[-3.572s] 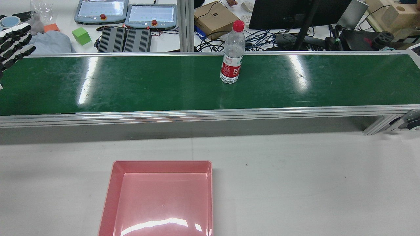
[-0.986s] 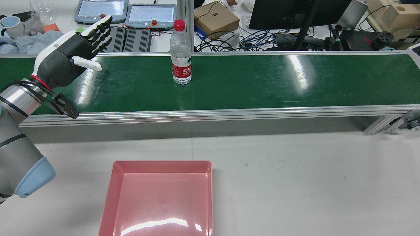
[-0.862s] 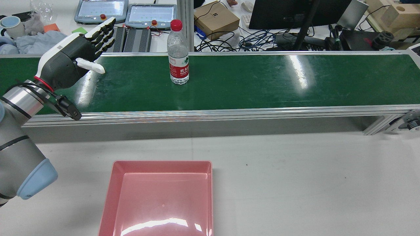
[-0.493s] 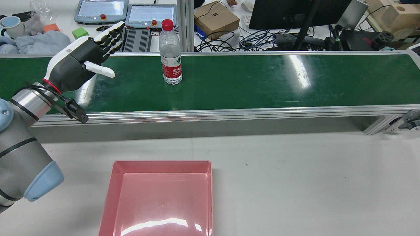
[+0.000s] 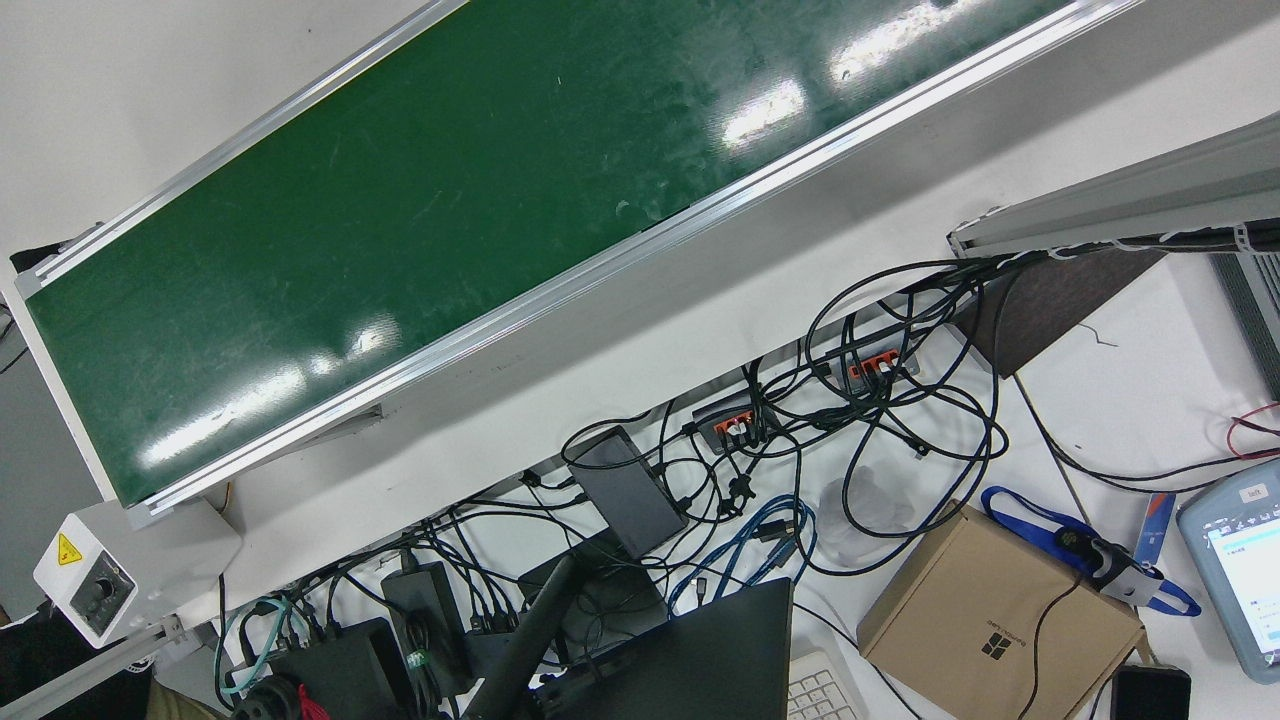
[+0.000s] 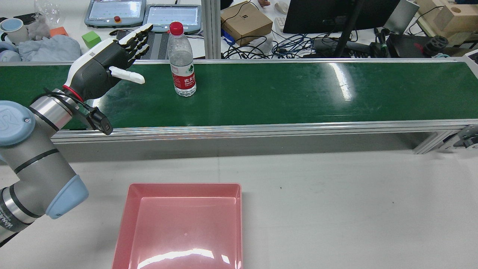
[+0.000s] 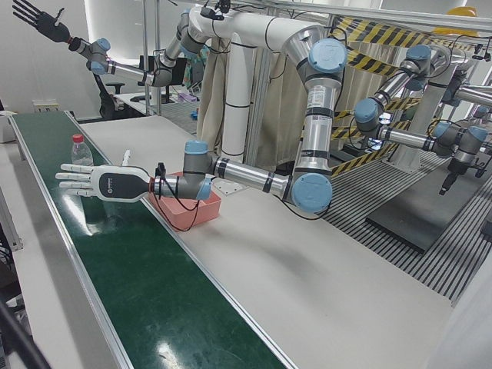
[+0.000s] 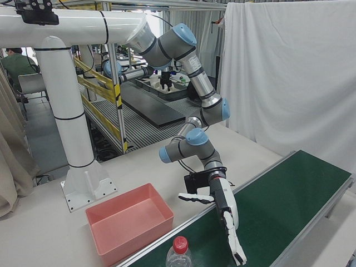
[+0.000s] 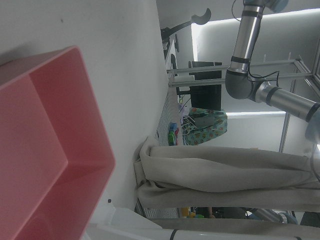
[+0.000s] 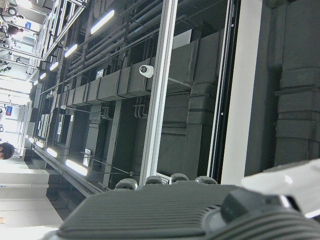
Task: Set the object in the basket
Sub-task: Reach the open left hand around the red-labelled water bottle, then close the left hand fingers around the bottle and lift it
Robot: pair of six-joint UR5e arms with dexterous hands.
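Observation:
A clear water bottle (image 6: 182, 61) with a red cap and red label stands upright on the green conveyor belt (image 6: 298, 93). My left hand (image 6: 108, 63) is open and hovers over the belt just left of the bottle, palm toward it, without touching it. The hand (image 7: 104, 182) and bottle (image 7: 77, 150) also show in the left-front view, and again in the right-front view, hand (image 8: 222, 208) and bottle (image 8: 178, 253). The pink basket (image 6: 183, 228) lies empty on the white table in front of the belt. My right hand (image 7: 34, 19) is raised high, fingers spread, empty.
An aluminium rail (image 6: 261, 129) edges the belt on the near side. Behind the belt lie teach pendants (image 6: 171, 16), a cardboard box (image 6: 244, 22), a monitor (image 6: 336, 15) and cables. The left hand view shows the basket's rim (image 9: 75, 115).
The bottle has travelled left along the belt. My left hand has come in from the left edge and moved right over the belt, closing the gap to the bottle.

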